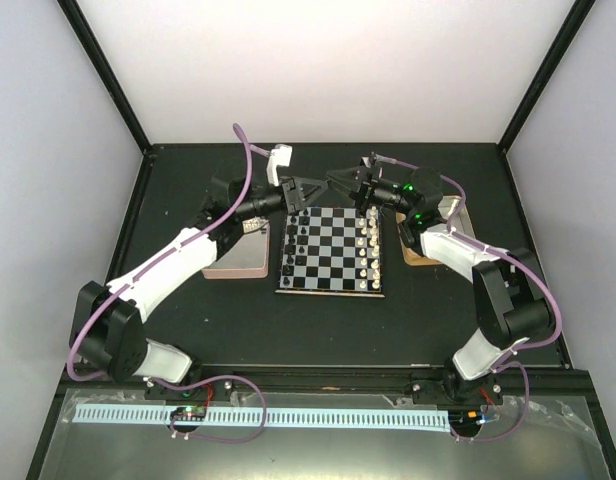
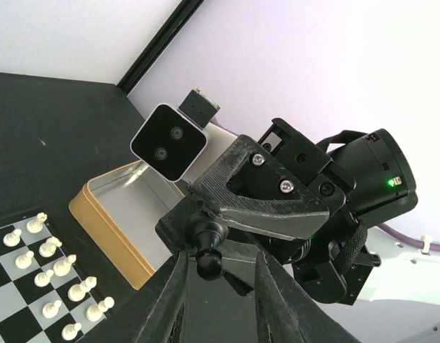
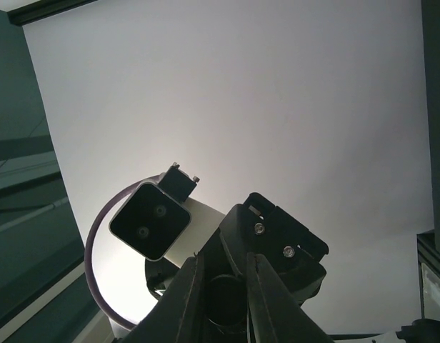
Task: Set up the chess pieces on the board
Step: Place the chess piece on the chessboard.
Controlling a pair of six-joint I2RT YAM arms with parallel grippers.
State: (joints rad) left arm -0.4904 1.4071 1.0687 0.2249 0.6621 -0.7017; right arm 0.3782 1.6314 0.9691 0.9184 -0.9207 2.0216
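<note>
My two grippers meet in the air above the far edge of the board (image 1: 331, 252). My right gripper (image 1: 335, 180) is shut on the base of a black pawn (image 2: 208, 251). In the left wrist view the right gripper (image 2: 263, 204) fills the middle. The pawn's round head sits between the fingers of my left gripper (image 2: 218, 263), which is open, with one finger touching the head and a gap on the other side. In the right wrist view the pawn (image 3: 227, 307) shows dark between my right gripper's fingers (image 3: 223, 261). Black pieces (image 1: 296, 240) stand on the board's left columns.
White pieces (image 1: 369, 245) line the board's right columns and show in the left wrist view (image 2: 56, 275). A gold-rimmed tin (image 2: 106, 214) lies right of the board under the right arm. A pink-rimmed tin (image 1: 238, 262) lies left of it under the left arm.
</note>
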